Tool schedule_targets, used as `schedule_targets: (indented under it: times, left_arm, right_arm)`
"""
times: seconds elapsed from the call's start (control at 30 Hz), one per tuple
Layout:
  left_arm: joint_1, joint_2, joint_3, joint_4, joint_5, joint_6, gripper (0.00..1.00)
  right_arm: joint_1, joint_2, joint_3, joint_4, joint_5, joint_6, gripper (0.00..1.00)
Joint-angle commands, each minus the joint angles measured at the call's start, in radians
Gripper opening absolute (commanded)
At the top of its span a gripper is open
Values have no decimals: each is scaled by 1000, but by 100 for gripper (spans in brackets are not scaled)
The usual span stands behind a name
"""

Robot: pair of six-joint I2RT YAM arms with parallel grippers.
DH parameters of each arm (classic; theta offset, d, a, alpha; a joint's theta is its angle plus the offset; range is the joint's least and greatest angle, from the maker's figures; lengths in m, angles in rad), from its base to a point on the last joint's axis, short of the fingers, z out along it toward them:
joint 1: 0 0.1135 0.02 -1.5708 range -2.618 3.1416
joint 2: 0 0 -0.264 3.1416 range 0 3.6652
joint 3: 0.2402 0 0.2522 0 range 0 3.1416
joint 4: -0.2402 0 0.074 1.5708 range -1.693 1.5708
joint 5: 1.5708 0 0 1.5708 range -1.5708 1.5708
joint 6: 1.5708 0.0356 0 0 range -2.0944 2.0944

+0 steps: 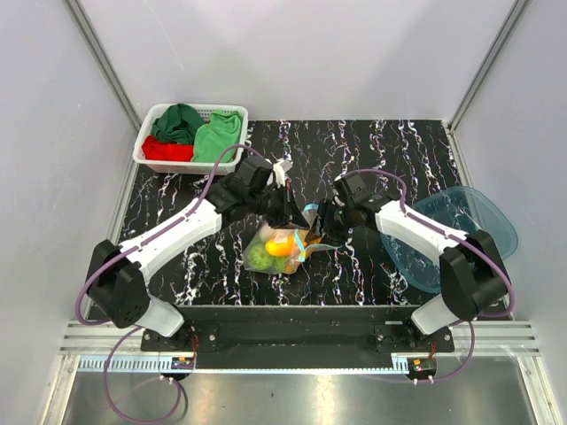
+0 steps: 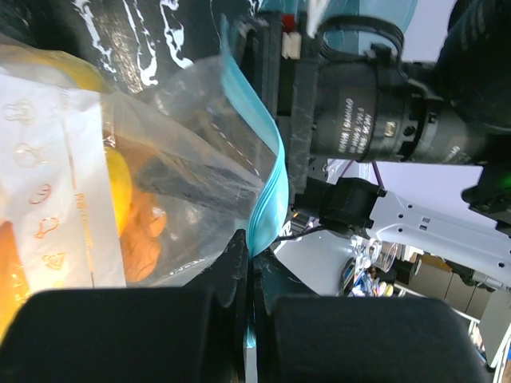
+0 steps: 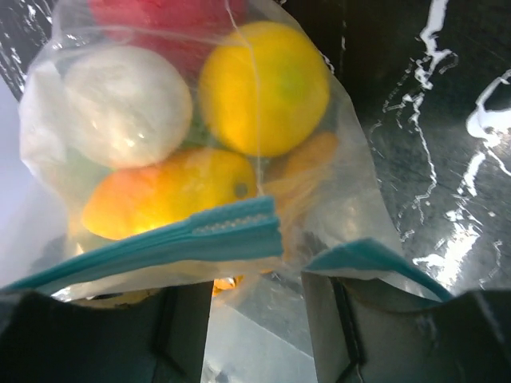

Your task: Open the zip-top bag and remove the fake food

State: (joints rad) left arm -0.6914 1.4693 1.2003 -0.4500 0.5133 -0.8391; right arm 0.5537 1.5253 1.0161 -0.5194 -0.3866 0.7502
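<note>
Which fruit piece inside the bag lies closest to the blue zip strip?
The elongated orange-yellow piece: it lies right behind the zip strip, whereas the white ball and the round yellow fruit sit deeper in the bag.

From above, the left gripper (image 1: 295, 220) and the right gripper (image 1: 324, 227) cover the zip end of the zip-top bag (image 1: 276, 251). In the right wrist view a red bit of fake food (image 3: 160, 20) is cut off at the top (only its bottom shows). Seen from the left wrist, the food is blurry.
</note>
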Motion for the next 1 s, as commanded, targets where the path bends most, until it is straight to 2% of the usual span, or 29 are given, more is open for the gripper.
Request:
schedule_targets:
  times: [0.0,0.07,0.17,0.2,0.3,0.53,0.7,0.97]
  left_arm:
    - [-13,-1,31,59,33,-15,0]
    - [-13,-1,31,59,30,-14,0]
    - [-13,-10,18,57,28,-17,0]
    - [-13,-21,4,57,22,-14,0]
    - [-11,-43,-10,45,7,4,0]
    - [-13,-66,-4,-39,-39,72,0]
    - [-11,-84,4,-73,-51,107,0]
    - [4,-109,25,-124,-91,147,0]
  right_arm:
    - [11,27,-19,110,-47,63,51]
    - [12,22,-11,105,-41,61,45]
    - [12,-29,-7,84,-32,63,22]
    - [12,-45,-2,70,-26,60,9]
    - [14,-111,33,-10,18,49,0]
    - [14,-221,229,-243,114,11,0]
    - [12,-267,317,-318,155,21,0]
    - [-6,-345,472,-571,354,-54,0]
